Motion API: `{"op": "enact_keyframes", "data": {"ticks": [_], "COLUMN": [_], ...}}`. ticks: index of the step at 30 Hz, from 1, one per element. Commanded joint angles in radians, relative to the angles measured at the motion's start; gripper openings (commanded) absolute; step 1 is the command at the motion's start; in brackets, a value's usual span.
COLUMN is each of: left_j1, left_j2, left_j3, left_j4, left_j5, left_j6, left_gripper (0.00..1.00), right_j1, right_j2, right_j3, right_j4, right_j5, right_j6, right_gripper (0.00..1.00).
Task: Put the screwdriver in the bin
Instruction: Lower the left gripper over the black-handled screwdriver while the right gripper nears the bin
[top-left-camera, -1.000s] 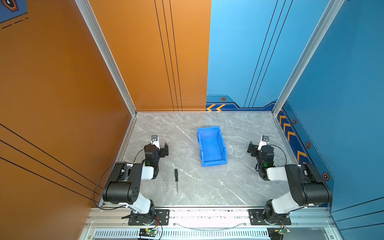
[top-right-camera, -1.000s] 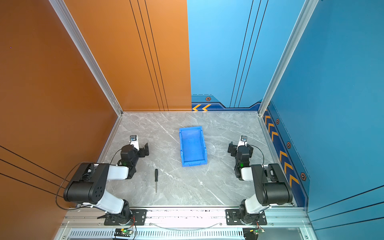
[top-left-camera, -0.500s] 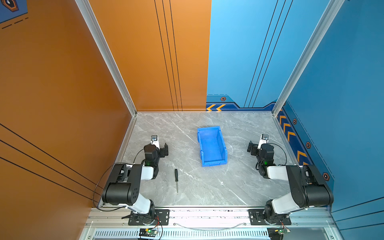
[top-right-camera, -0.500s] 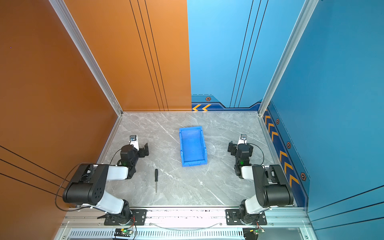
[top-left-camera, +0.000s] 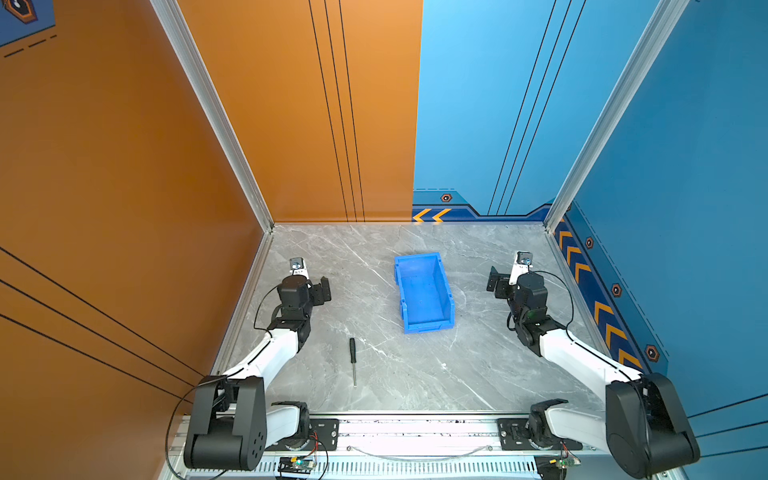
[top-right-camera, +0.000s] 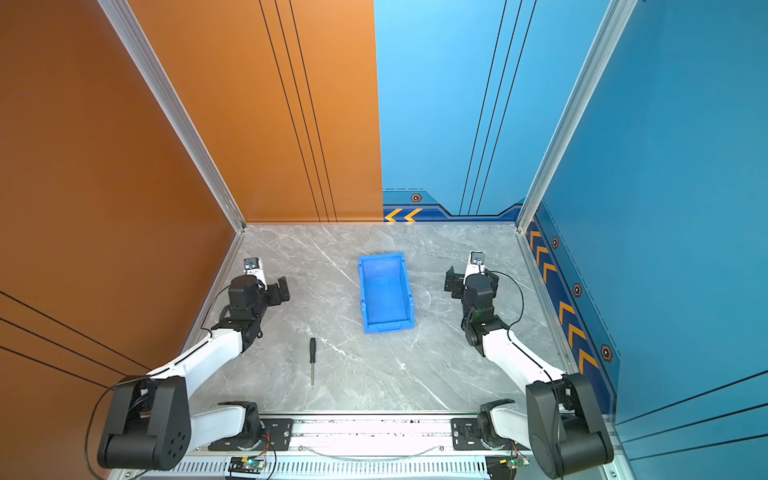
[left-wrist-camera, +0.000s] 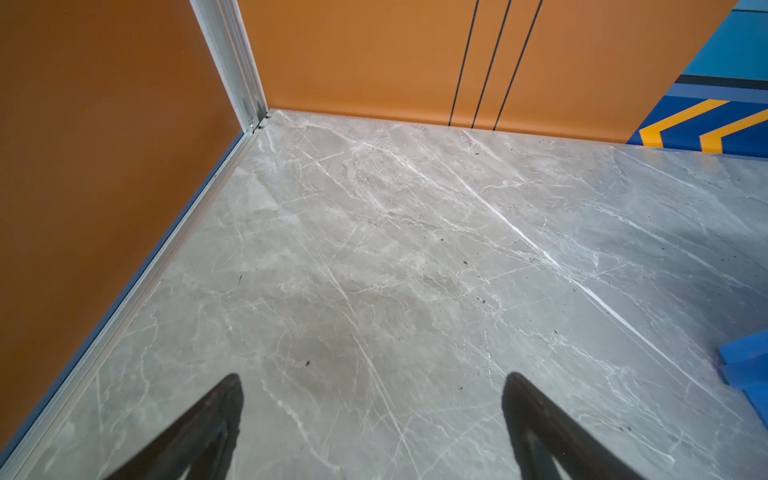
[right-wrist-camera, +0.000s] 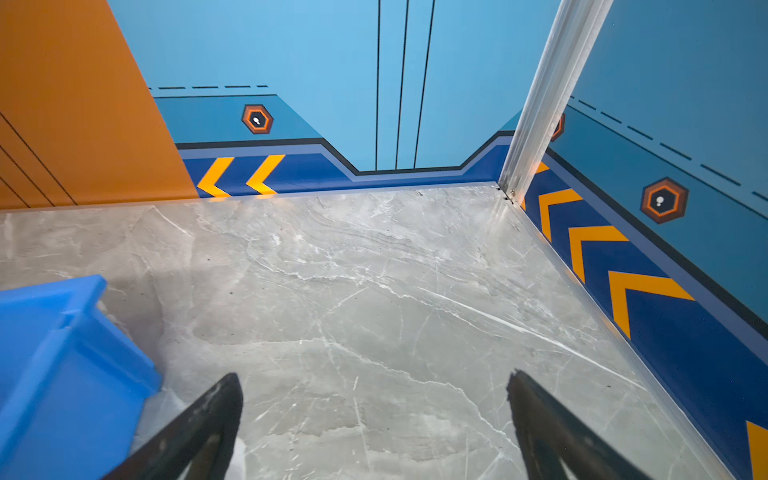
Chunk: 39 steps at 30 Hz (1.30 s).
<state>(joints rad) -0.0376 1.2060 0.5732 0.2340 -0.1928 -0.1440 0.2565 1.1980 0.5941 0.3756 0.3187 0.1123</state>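
The screwdriver (top-left-camera: 353, 359) (top-right-camera: 312, 359), black-handled with a thin silver shaft, lies flat on the marble table in both top views, handle toward the back. It rests in front of and to the left of the blue bin (top-left-camera: 422, 291) (top-right-camera: 384, 291), which stands empty at the table's middle. My left gripper (top-left-camera: 321, 291) (top-right-camera: 281, 290) (left-wrist-camera: 372, 380) hovers open by the left wall, behind the screwdriver, with nothing between its fingers. Open and empty too, my right gripper (top-left-camera: 496, 284) (top-right-camera: 453, 282) (right-wrist-camera: 374, 376) sits right of the bin. A bin corner (left-wrist-camera: 744, 365) (right-wrist-camera: 62, 365) shows in each wrist view.
Orange walls (top-left-camera: 124, 187) close the left side and half the back, blue walls (top-left-camera: 685, 187) the rest. A metal rail (top-left-camera: 415, 432) with both arm bases runs along the front edge. Bare marble (top-left-camera: 415, 374) lies between the screwdriver and the right arm.
Both arms' elbows have shifted toward the front rail, while the grippers have hardly moved. The screwdriver and the bin have stayed put.
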Motion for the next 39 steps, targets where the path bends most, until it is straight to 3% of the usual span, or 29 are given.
{"op": "enact_keyframes", "data": {"ticks": [1,4,10,19,26,39], "left_j1": [-0.027,-0.033,-0.042,-0.158,-0.216,-0.300], "left_j2": [-0.061,-0.099,-0.100,-0.064,-0.025,0.022], "left_j3": [0.057,0.126,0.219,0.280,0.287,0.227], "left_j4": [-0.271,-0.455,-0.678,-0.874,-0.949,-0.960], "left_j5": [-0.051,-0.043,0.114,0.115,0.151,0.187], "left_j6": [-0.092,-0.171,-0.275,-0.281,-0.347,-0.476], "left_gripper": [0.98,0.98,0.98,0.98,0.98,0.98], "right_j1": [0.073,0.139,0.243,0.430,0.666,0.846], "right_j2": [-0.045,-0.058,-0.028,-0.044,-0.146,-0.231], "right_j3": [0.103,0.189,0.311,0.274,0.183,0.200], "right_j4": [-0.287,-0.486,-0.773,-0.685,-0.562,-0.637], "right_j5": [0.130,0.181,0.179,0.079,-0.038,-0.241], "right_j6": [0.100,0.202,0.326,0.209,0.043,-0.042], "right_gripper": [1.00,1.00,1.00,1.00,1.00,1.00]}}
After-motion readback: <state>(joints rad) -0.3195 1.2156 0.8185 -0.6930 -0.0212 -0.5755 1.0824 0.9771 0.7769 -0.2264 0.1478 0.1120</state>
